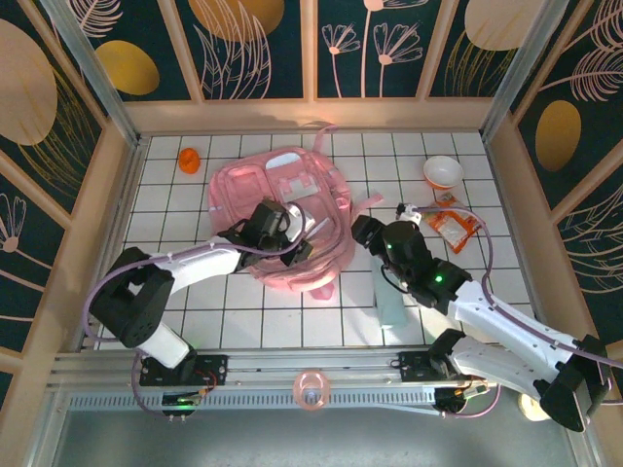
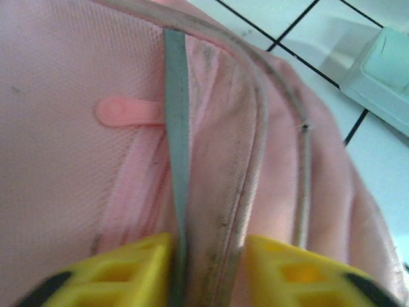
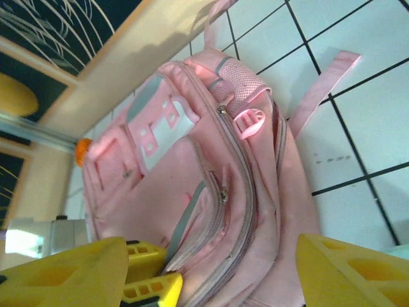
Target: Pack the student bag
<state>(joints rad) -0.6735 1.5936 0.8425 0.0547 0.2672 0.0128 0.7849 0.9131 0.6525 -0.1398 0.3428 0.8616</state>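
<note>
**Student bag lying mid-bench**

From above, you are seeing the tiled bench [image 1: 487, 292] carrying the student bag [image 1: 282, 190] at its centre. Left wrist: your left end effector [image 1: 282, 229] is straddling a bag seam; you cannot tell whether it is gripping. Right wrist: your right end effector [image 1: 362, 233] is standing released beside the bag.

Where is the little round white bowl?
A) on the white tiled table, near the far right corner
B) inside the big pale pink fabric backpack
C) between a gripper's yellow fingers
A: the little round white bowl sits on the white tiled table near the far right corner, apart from the big pale pink fabric backpack.
</note>
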